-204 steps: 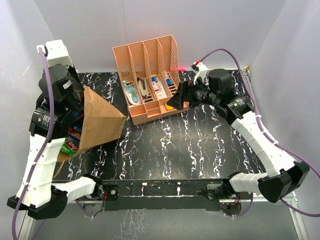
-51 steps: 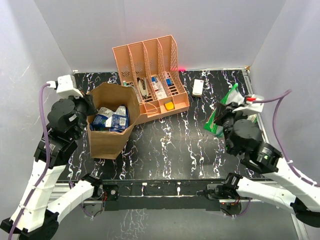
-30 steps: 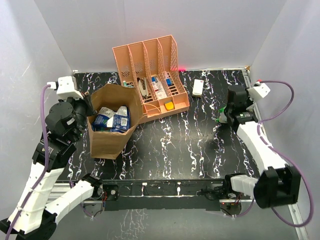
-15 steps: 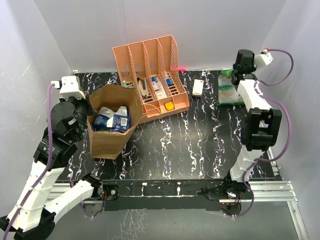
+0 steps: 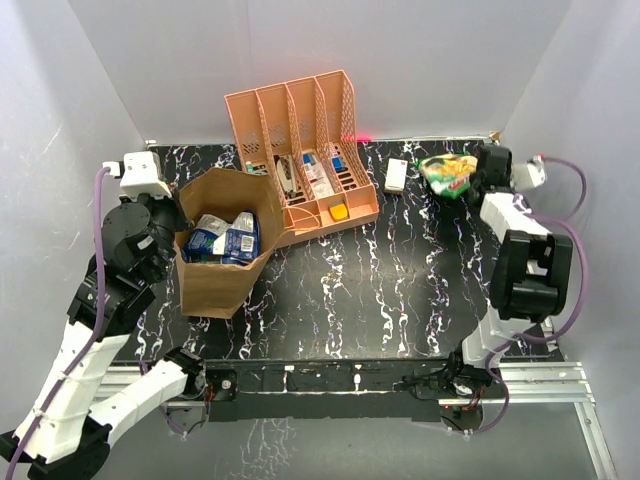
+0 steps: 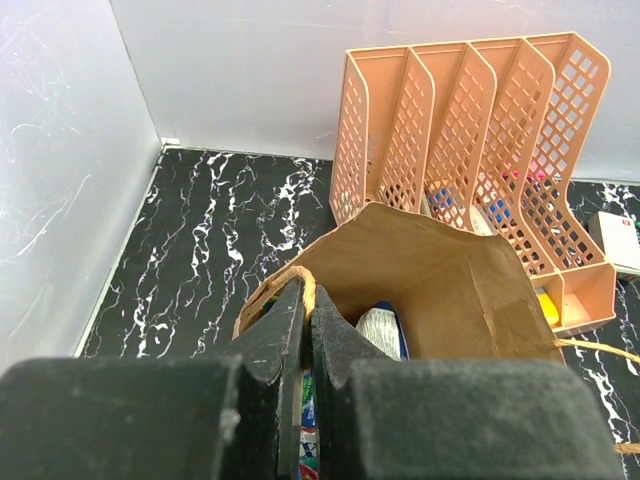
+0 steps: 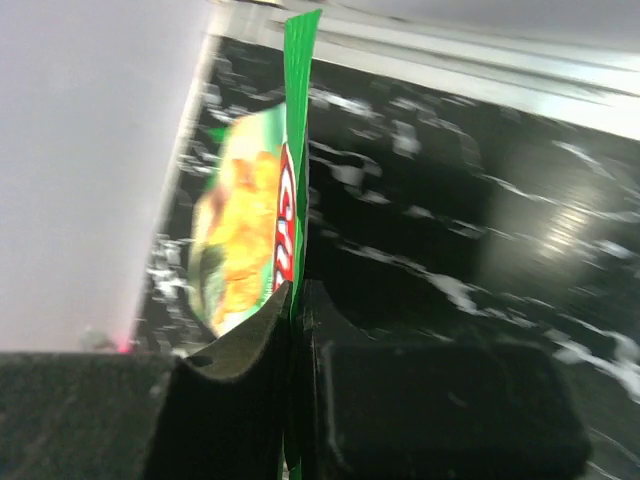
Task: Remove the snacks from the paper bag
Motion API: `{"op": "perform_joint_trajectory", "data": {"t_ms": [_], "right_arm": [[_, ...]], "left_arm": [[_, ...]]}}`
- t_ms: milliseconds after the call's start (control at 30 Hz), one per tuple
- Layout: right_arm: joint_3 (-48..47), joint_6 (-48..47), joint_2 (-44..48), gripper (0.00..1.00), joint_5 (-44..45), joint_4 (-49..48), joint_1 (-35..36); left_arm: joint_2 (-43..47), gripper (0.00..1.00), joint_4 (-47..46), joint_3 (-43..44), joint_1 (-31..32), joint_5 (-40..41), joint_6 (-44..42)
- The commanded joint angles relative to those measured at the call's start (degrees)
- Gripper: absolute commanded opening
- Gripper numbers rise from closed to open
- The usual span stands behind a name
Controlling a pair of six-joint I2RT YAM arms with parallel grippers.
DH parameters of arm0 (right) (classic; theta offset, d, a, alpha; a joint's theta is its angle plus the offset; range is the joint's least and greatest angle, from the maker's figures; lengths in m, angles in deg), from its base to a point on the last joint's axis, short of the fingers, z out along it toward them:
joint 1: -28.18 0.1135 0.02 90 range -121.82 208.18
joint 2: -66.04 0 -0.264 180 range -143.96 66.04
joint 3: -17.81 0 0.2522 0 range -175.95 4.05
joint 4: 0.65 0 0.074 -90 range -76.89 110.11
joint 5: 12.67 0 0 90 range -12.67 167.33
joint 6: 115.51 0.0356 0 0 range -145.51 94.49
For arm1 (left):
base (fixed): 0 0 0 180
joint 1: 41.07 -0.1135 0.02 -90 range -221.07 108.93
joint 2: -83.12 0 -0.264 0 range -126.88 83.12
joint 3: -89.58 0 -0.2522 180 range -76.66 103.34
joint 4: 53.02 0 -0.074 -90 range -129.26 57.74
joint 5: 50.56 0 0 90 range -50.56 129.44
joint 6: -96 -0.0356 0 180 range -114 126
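Chip bag [image 5: 447, 172], 1, clamped in right gripper [image 7: 297, 300], paper bag [image 5: 215, 280], 1, rim in left gripper [image 6: 305, 310]

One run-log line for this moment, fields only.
left gripper: shut on paper bag rim | right gripper: shut on green chip bag, far right | blue packets: inside bag
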Motion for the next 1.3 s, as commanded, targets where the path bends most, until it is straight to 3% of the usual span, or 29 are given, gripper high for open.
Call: {"op": "perform_joint_trajectory", "data": {"t_ms": [0, 200, 333, 500, 600, 767, 867, 967, 1133, 1267], "right_arm": [[13.6, 6.9, 9.2, 0.08, 2.8, -1.6, -2.0], [30.9, 4.9, 19.2, 0.11, 2.7, -4.0, -4.0], [38.1, 1.3, 26.0, 0.33, 0.8, -4.1, -5.3], [43.3, -5.4, 38.9, 0.70, -1.3, -1.7, -7.0], [43.8, -10.8, 47.5, 0.84, -4.2, 0.6, -7.0], [41.9, -19.6, 54.2, 0.89, -21.0, 0.6, -7.0], [40.1, -21.9, 52.6, 0.90, -37.6, -1.1, -6.8], [36.8, -21.9, 48.0, 0.90, -48.5, 0.6, -3.7], [28.6, -28.4, 41.5, 0.93, -46.3, 7.9, 12.0], [27.7, -27.9, 40.1, 0.94, -47.1, 7.4, 18.5]], "left_arm": [[0.2, 0.00, -1.1, 1.8, 0.3, -1.3, 0.8], [0.0, 0.00, -1.7, 1.6, 0.3, -2.7, 1.2], [0.1, 0.00, -2.5, 1.3, 0.3, -5.5, 1.5], [0.8, 0.00, -2.6, 0.5, 0.4, -8.0, 2.9], [1.2, 0.00, -2.4, -0.1, 0.4, -6.6, 4.8], [-2.7, 0.00, 1.0, 3.7, 0.4, 1.1, 9.5], [-7.2, 0.00, 5.4, 9.9, 0.4, 5.3, 9.7], [-9.2, 0.00, 6.2, 11.5, 0.4, 7.8, 8.0], [-10.1, 0.00, 2.5, 10.3, 0.4, 8.9, 4.0], [-12.0, 0.00, -4.6, 9.6, 0.3, 9.5, -5.6]]}}
